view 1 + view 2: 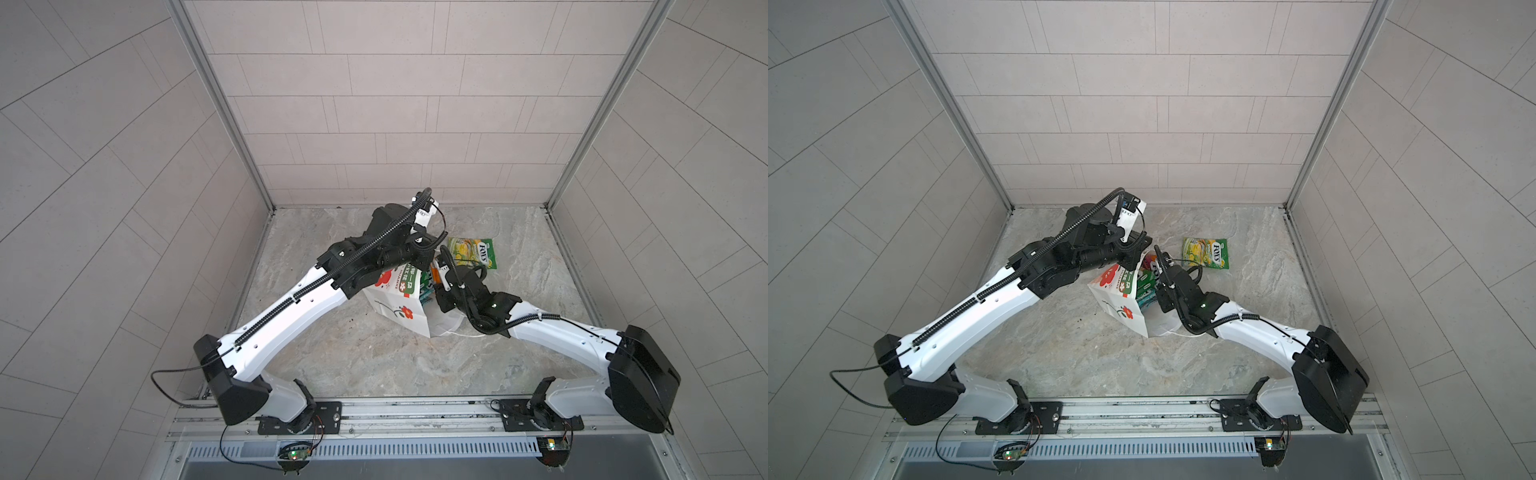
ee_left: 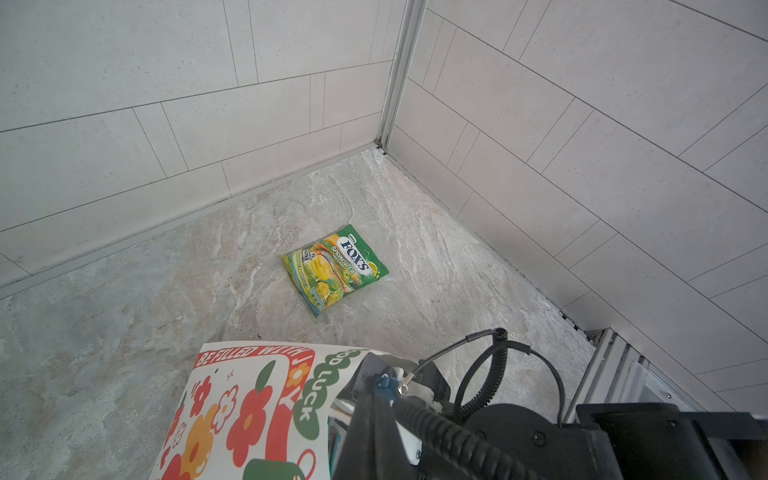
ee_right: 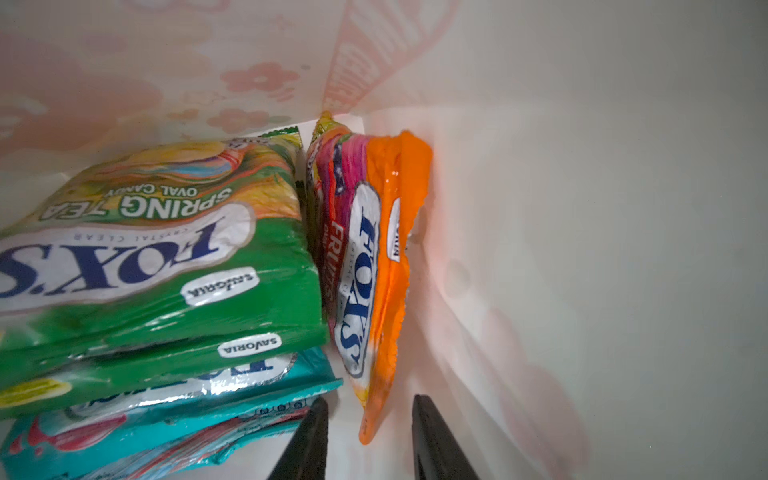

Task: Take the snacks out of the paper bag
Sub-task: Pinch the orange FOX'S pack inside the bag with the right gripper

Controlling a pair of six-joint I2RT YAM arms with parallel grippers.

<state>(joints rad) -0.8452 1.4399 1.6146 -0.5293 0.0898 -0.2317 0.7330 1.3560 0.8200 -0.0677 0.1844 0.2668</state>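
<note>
The white paper bag (image 1: 399, 309) (image 1: 1121, 309) (image 2: 249, 407) lies on its side at mid-table, mouth to the right. My left gripper (image 1: 1133, 261) is shut on the bag's upper rim and holds the mouth up. My right gripper (image 3: 370, 399) is inside the bag, open, its fingers on either side of the lower corner of an orange-pink snack packet (image 3: 374, 249) that stands on edge against the bag wall. Beside it lies a stack of green packets (image 3: 166, 257) on teal ones (image 3: 166, 419). One green-yellow packet (image 1: 471, 252) (image 1: 1204, 252) (image 2: 334, 268) lies flat on the table behind the bag.
Tiled walls (image 1: 374, 124) close in the marble table (image 1: 374, 365) at the back and both sides. A metal rail (image 1: 415, 411) with both arm bases runs along the front. The bag's white cord handles (image 1: 451, 328) trail on the table under my right arm.
</note>
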